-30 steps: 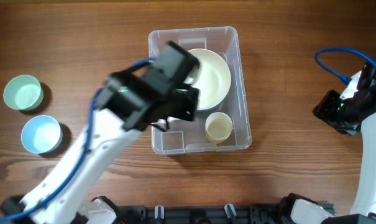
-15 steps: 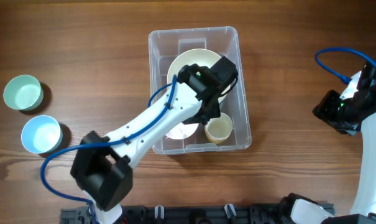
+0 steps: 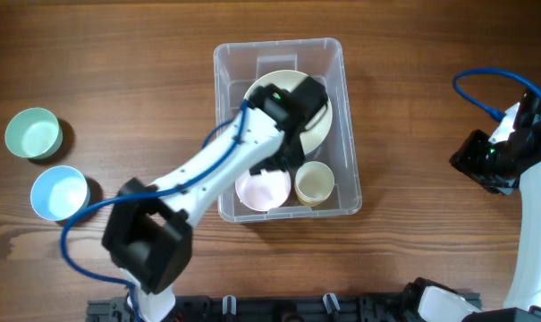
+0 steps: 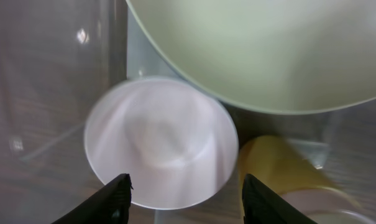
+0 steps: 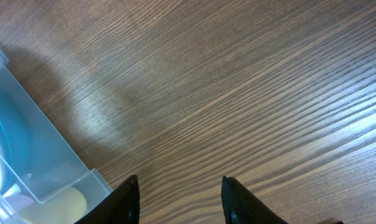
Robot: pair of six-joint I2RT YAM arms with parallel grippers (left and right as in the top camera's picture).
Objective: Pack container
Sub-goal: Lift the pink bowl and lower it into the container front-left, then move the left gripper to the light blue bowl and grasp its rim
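Left gripper (image 4: 186, 184) wide apart, empty, above pale pink bowl (image 4: 160, 140) inside container (image 3: 350, 134). Right gripper (image 5: 180, 184) parted, empty, over wooden table (image 5: 250, 74)

Overhead view straight down from high above the whole wooden surface (image 3: 100, 54), left wrist view close and downward inside the container (image 4: 51, 68), its pink bowl (image 4: 160, 143) shared with overhead, right wrist view low over the surface, container corner at lower left, also shared.
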